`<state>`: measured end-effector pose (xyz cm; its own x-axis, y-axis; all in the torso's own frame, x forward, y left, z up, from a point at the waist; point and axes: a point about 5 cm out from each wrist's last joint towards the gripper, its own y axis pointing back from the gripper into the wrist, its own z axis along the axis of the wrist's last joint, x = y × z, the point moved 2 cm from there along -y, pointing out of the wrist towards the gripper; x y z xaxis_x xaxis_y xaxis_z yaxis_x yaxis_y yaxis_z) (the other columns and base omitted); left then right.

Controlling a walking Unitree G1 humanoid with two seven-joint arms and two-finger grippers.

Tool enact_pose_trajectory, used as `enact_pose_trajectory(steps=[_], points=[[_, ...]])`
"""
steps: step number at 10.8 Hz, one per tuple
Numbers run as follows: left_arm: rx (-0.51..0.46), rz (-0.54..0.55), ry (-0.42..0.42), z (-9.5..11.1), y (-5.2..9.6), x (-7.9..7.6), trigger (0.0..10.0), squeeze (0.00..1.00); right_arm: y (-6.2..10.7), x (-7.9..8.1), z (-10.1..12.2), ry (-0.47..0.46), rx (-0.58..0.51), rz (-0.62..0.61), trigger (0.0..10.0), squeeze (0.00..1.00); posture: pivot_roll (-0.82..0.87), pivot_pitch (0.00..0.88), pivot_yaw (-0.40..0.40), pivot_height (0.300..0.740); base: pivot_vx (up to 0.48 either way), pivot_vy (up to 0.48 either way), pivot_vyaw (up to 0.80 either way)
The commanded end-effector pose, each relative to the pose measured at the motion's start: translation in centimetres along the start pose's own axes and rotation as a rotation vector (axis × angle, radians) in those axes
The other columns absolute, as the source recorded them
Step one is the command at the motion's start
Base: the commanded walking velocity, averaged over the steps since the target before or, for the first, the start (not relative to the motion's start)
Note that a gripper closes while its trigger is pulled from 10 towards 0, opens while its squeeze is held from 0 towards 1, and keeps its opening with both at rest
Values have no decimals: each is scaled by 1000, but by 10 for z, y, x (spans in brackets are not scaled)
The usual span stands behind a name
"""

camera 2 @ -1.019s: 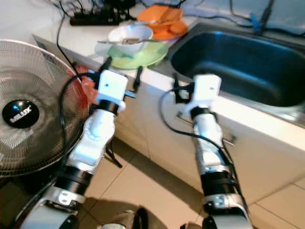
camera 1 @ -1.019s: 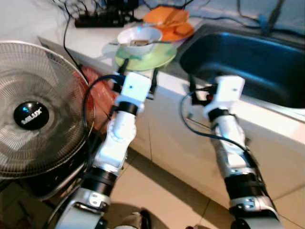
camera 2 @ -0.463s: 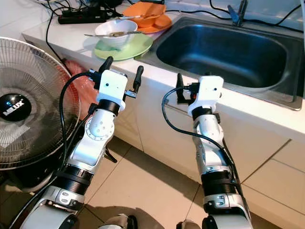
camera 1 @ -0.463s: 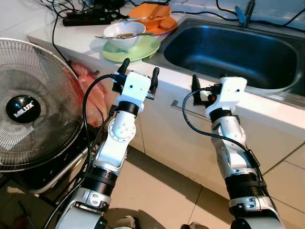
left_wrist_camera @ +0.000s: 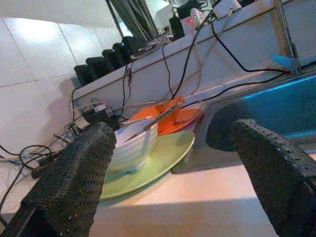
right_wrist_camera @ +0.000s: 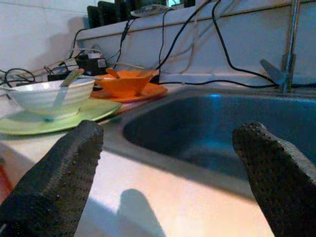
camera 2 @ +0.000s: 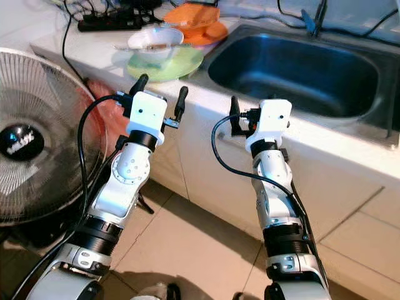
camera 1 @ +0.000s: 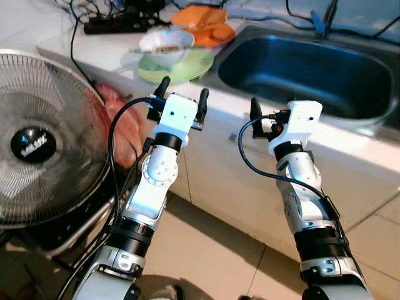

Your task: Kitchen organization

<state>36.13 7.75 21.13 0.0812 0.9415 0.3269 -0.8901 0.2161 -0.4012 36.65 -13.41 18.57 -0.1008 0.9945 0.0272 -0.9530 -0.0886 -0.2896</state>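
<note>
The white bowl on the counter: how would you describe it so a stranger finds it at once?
Start at the steel sink and look to its left on the counter. There the white bowl sits on a light green plate, with cutlery across its rim; the neighbouring bowl and plate behind are orange.

The fan (camera 1: 37, 144) is cut off at the picture's edge. The red bag (camera 1: 122, 122) lies half hidden behind the left arm. The white bowl (camera 2: 153, 42), near the counter's (camera 2: 100, 53) front edge, seems blurred; its contents are unreadable.
</note>
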Motion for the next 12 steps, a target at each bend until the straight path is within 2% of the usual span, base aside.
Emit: enact_pose_trajectory(steps=[1, 9, 12], points=[[10, 20, -8, -2, 1, 5, 10000, 0, -1, 2, 1, -9, 2, 5, 10000, 0, -2, 105, 70, 740, 292, 0, 0], [8, 28, -15, -2, 1, 7, 10000, 0, -2, 2, 2, -15, -2, 0, 10000, 0, -1, 105, 72, 740, 311, 0, 0], [8, 34, -14, -2, 0, 8, 10000, 0, -2, -1, 11, -37, -61, -21, 10000, 0, -1, 104, 72, 740, 356, 0, 0]])
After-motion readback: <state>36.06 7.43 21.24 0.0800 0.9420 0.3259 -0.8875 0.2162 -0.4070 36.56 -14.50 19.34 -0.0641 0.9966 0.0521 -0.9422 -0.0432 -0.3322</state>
